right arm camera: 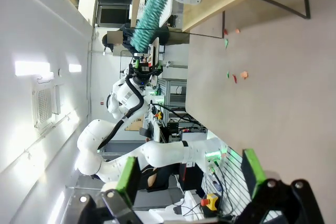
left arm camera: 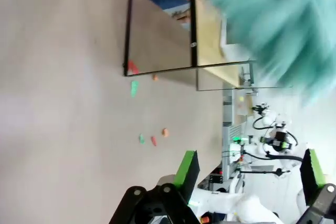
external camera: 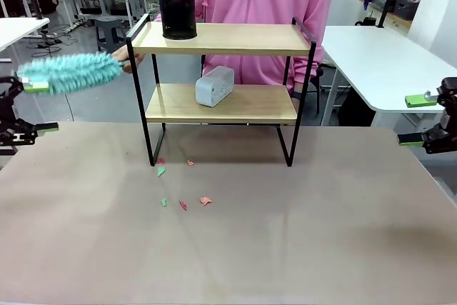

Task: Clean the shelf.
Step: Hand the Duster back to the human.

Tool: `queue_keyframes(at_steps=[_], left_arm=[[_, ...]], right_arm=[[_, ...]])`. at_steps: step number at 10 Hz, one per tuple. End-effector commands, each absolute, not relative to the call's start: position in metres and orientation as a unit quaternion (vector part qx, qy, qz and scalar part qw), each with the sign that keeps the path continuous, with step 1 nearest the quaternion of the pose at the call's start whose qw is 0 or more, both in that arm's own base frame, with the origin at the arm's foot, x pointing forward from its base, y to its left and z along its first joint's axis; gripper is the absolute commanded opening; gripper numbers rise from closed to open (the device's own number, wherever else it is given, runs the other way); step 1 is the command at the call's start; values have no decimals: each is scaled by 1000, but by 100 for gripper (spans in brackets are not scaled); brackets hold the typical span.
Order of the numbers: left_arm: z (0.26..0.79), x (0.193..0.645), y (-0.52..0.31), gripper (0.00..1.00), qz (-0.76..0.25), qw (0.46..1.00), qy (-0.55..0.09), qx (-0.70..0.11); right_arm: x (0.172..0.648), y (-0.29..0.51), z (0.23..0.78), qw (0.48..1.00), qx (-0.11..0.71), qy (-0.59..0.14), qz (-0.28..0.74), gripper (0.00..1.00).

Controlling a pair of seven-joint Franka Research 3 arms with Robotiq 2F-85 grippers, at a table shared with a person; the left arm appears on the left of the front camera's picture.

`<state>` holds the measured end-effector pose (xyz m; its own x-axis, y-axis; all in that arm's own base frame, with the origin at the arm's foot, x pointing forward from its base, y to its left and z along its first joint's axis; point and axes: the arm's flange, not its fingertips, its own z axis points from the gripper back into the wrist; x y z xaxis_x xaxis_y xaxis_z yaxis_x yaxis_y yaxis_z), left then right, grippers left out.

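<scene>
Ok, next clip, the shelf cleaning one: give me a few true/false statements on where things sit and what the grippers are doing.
1. A black mesh cup stands on the shelf's top board. True.
2. The teal duster is clamped in the left gripper. False: a person's hand holds it; the gripper is open, below it.
3. The white box lies on the table. False: it sits on the lower board.
4. Coloured scraps lie on the table near the shelf's legs. True.
5. The right gripper is open, holding nothing. True.
</scene>
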<state>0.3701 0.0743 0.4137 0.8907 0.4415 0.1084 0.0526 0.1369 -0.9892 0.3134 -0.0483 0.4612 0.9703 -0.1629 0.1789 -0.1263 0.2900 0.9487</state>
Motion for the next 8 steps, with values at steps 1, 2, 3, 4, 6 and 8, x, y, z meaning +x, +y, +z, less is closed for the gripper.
queue_keyframes(at_steps=[1,2,3,4,6,8], left_arm=[[405,369,47,100,107,692,-193,-688],[396,381,32,100,90,688,-159,-702],[387,393,15,100,79,685,-131,-712],[379,403,0,100,72,683,-115,-718],[364,414,-17,100,50,702,-94,-704],[375,393,-12,100,74,689,-103,-714]], right_arm=[[313,-50,463,797,591,-122,0,100],[313,-48,461,794,596,-121,-12,100],[326,-30,439,800,596,-75,-12,100],[333,-1,410,790,611,-53,7,100],[339,31,382,755,652,-67,-14,100],[333,-8,418,791,610,-53,-4,100]])
